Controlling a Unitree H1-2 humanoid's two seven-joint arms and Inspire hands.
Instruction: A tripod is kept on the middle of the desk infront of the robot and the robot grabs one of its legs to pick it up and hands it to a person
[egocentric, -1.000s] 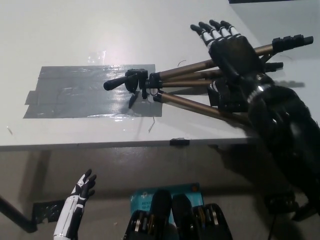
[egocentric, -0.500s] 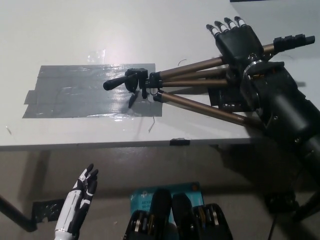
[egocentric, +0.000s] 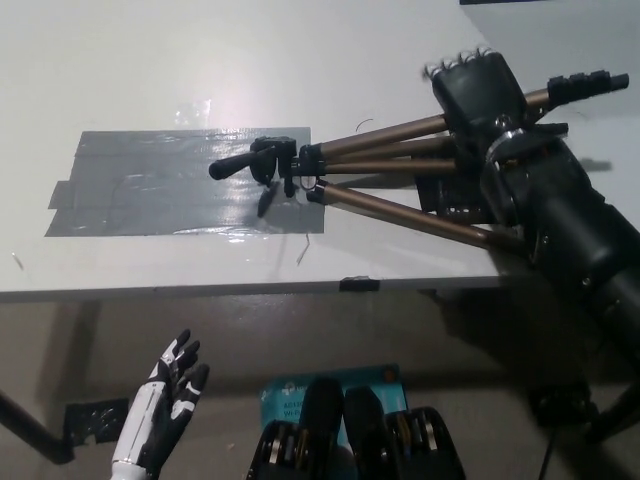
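Observation:
A tripod (egocentric: 385, 165) with bronze legs and a black head (egocentric: 265, 162) lies on its side on the white desk (egocentric: 200, 60), head to the left, legs fanned out to the right. My black right hand (egocentric: 478, 90) sits on top of the far leg near the feet, its fingers curled down over that leg, whose gripped part is hidden under the palm. The black forearm covers the ends of the other legs. My white left hand (egocentric: 172, 395) rests open below the desk's front edge at lower left.
A patch of grey tape (egocentric: 150, 180) covers the desk under and left of the tripod head. The desk's front edge (egocentric: 200, 290) runs across the middle of the view. A blue object (egocentric: 300, 392) lies on the floor below.
My right hand slid right along the legs, then its outstretched fingers curled down over the far leg. The left hand barely moved and stayed open. The tripod stayed put.

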